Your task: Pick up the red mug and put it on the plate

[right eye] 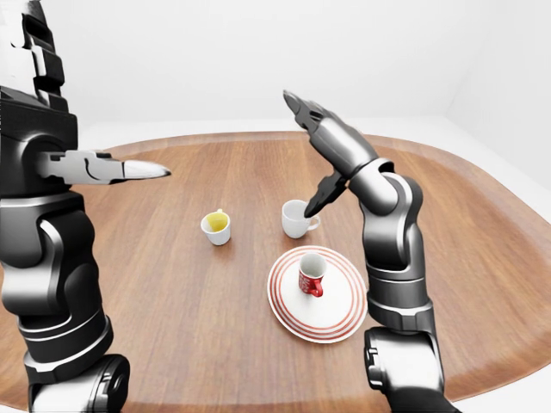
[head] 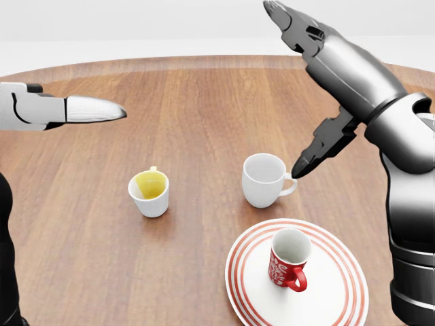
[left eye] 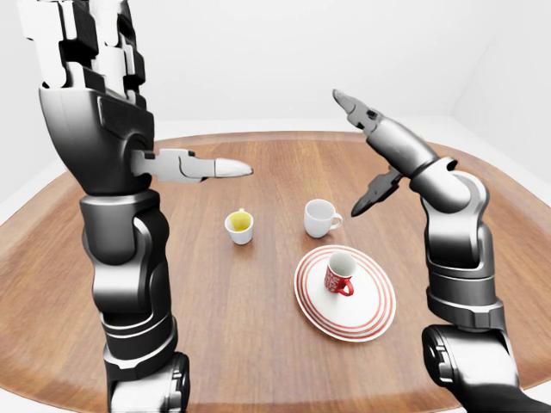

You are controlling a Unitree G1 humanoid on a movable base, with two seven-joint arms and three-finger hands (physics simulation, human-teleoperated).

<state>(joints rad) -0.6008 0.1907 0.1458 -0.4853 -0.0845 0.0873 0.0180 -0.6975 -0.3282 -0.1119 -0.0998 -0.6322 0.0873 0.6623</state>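
Observation:
The red mug (head: 289,260) stands upright on the white plate with red rings (head: 340,299), handle toward the bottom of the head view. It also shows in the left-eye view (left eye: 339,274). My right hand (head: 299,95) is raised above the table to the upper right of the mug, fingers spread open and empty, thumb tip near the white mug. My left hand (head: 88,109) is held up at the left with fingers stretched out, open and empty.
A white mug (head: 264,179) stands just above the plate. A white cup with a yellow inside (head: 149,192) stands to its left. All rest on a round wooden table (head: 190,102), with its far edge near the top of the head view.

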